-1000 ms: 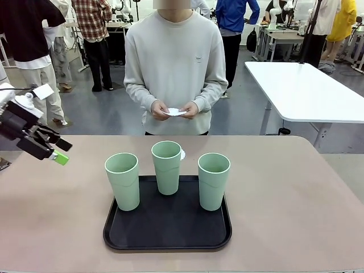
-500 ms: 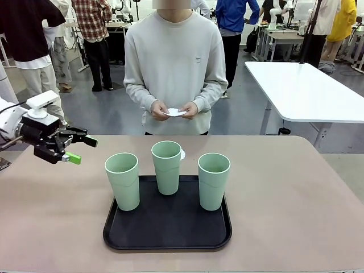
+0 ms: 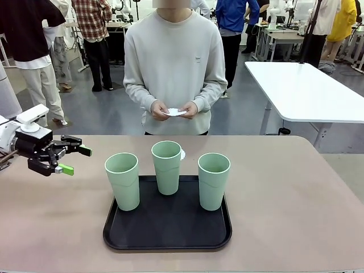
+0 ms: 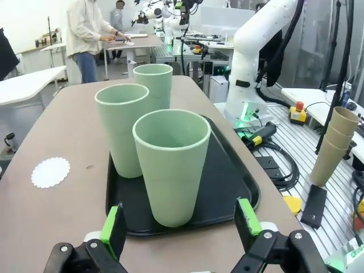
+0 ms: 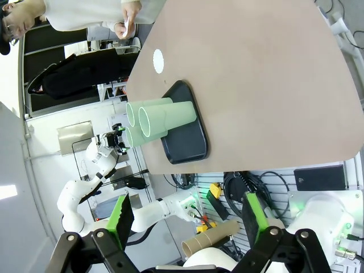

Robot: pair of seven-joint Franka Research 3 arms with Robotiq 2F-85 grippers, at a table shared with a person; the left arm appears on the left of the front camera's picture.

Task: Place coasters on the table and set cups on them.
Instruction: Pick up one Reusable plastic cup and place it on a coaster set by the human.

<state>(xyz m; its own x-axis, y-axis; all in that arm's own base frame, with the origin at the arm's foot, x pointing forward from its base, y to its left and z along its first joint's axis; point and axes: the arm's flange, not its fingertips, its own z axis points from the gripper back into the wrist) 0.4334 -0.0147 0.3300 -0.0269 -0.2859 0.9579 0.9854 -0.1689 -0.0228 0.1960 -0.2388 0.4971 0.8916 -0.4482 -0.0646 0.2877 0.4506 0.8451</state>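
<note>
Cups: standing upright, all three on black tray mid table, none sitting on a doily. Loose coaster: lying flat on bare table just beyond tray on person's side, not touching it. White doily paper: being pinched between person's hands past far edge. Left gripper: hovering over table left of tray, pointing toward nearest cup, jaws gaping fully, gripping nothing. Right gripper: hanging high off table, looking down on it, jaws spread wide, carrying nothing.
</note>
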